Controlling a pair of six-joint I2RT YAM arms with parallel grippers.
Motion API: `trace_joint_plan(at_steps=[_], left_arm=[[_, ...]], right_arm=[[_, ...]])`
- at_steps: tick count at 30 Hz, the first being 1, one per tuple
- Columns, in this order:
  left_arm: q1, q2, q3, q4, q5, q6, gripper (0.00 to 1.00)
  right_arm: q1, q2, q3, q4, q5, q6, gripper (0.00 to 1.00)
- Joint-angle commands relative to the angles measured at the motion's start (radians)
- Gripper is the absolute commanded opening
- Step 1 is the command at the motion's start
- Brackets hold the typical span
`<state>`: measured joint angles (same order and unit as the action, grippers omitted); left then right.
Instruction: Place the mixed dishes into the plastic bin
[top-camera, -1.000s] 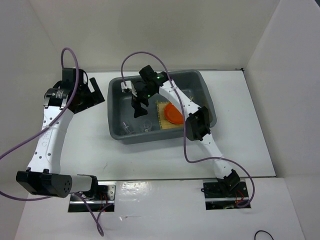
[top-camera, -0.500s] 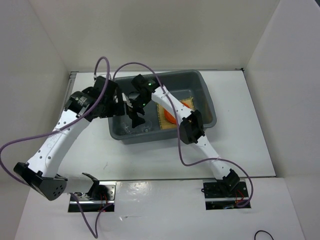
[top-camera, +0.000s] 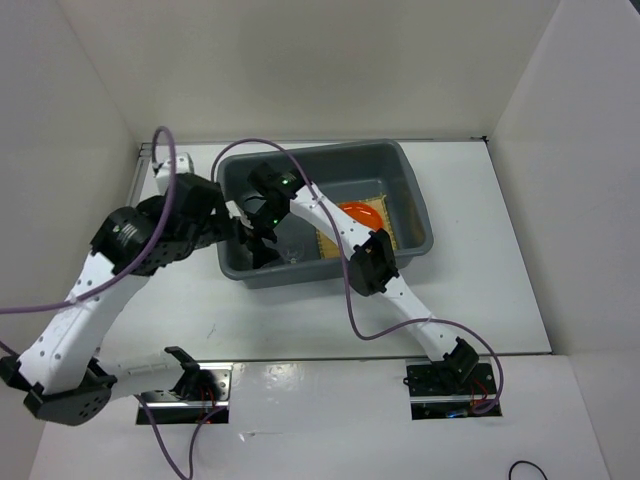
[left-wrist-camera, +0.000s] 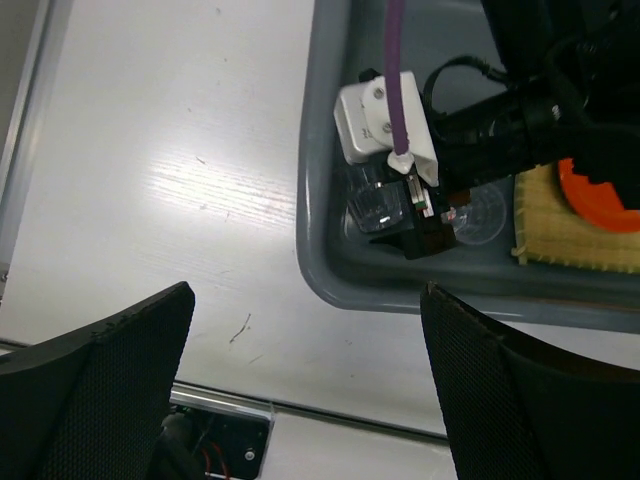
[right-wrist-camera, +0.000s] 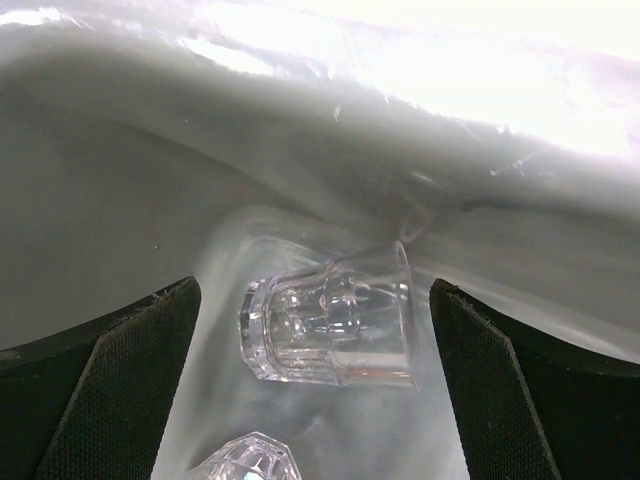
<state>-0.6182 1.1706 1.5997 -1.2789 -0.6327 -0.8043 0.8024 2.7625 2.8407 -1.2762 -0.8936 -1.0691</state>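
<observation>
Now, right pincer (right-wrist-camera: 314, 385) wide, toppled clear cup (right-wrist-camera: 335, 322) between its fingers (right-wrist-camera: 110, 395)

Blue-grey plastic bin (top-camera: 300, 272), rounded corners, thick rim. Yellow woven mat (left-wrist-camera: 565, 235) laid flat inside, orange plate (top-camera: 362, 212) seated on it. Clear cup (right-wrist-camera: 335, 330) tipped on side at bin wall; second clear cup (right-wrist-camera: 245, 460) just beside.
</observation>
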Motion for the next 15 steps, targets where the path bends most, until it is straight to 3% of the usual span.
trace_joint_plan(at_steps=[1, 10, 15], left_arm=[[-0.003, -0.043, 0.037, -0.016, -0.064, -0.064, 1.00], [-0.003, -0.012, 0.072, 0.007, -0.064, 0.008, 1.00], [-0.003, 0.011, 0.091, 0.116, 0.071, 0.129, 1.00]], right_arm=[[0.000, 0.005, 0.031, -0.018, -0.015, 0.015, 1.00], [-0.009, 0.014, 0.031, -0.018, 0.005, 0.057, 1.00], [-0.009, 0.014, 0.013, -0.018, 0.025, 0.078, 1.00]])
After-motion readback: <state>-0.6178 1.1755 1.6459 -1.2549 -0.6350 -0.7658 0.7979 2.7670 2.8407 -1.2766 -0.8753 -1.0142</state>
